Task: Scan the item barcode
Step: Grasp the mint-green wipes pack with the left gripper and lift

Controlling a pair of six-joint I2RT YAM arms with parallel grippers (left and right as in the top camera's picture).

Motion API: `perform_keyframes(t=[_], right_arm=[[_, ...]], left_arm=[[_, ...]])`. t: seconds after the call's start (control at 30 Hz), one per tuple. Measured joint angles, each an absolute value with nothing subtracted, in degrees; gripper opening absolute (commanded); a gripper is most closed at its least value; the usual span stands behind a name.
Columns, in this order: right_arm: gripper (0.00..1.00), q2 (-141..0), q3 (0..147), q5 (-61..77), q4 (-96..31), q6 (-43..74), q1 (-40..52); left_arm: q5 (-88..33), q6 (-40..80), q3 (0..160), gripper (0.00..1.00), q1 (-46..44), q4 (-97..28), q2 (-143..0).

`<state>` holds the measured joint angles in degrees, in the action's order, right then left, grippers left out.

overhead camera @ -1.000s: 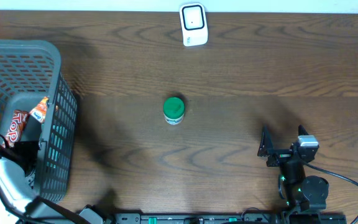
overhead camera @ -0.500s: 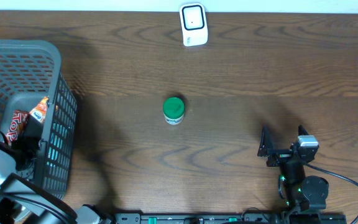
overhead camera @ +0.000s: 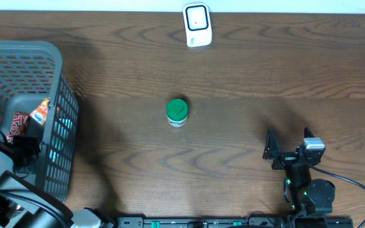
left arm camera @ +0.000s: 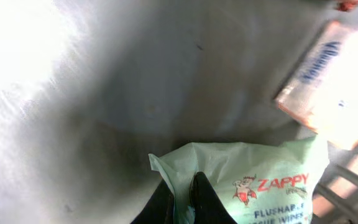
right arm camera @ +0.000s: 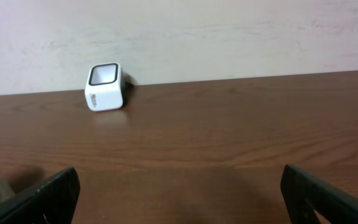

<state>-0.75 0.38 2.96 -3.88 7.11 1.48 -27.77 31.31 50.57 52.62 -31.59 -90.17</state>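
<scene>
left gripper has closed since a second ago; fingers now pinched on the near edge of the pale green wipes pack, printed "zappy", in the grey basket at desk's left edge. right gripper unchanged at near edge, fingers wide. green-capped bottle mid-desk. white scanner at far edge.

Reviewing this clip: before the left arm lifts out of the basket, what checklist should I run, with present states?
1. Left tool shut on pale green plastic wipes pack: ok.
2. Grip security: only a corner is pinched, cannot tell.
3. Barcode position on the pack known: cannot tell.
4. White box-shaped barcode scanner unobstructed: ok.
5. Right tool open, away from the scanner: ok.
</scene>
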Motion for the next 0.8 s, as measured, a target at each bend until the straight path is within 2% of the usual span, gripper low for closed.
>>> perform_keyframes(t=[0.33, 0.57, 0.8], right_arm=[[0.99, -0.75, 0.38, 2.98, -3.86, 7.11, 1.48], [0.99, -0.75, 0.38, 2.96, -3.88, 7.14, 1.48], [0.99, -0.75, 0.38, 2.98, -3.88, 7.18, 1.48]], left_arm=[[-30.39, 37.34, 62.94, 0.07, 52.58, -32.75, -74.56], [-33.21, 41.10, 63.75, 0.07, 52.40, -32.95, -63.90], [-40.91, 43.72, 63.75, 0.07, 50.96, -29.28, -57.41]])
